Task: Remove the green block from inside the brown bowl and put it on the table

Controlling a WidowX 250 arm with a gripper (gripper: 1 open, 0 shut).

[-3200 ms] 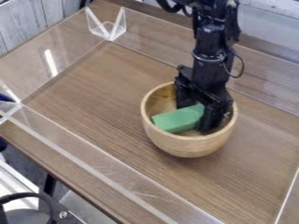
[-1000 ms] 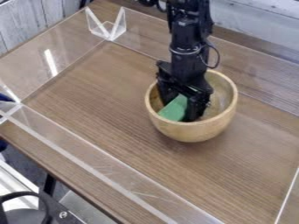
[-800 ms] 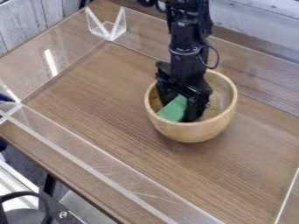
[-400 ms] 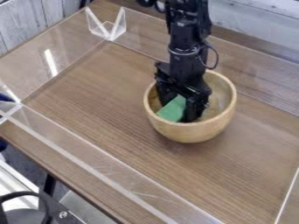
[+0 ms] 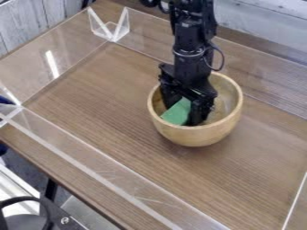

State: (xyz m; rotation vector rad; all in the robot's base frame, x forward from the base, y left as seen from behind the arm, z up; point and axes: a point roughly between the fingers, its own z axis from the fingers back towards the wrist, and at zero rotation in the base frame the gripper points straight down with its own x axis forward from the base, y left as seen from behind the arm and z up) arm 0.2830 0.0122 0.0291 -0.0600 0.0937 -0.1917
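Leaning inside the brown bowl — the green block, long axis tilted up-right.

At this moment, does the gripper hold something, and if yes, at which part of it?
The green block is held, by its upper right end. The gripper is down inside the brown bowl, its fingers closed on the green block, which is still in the bowl.
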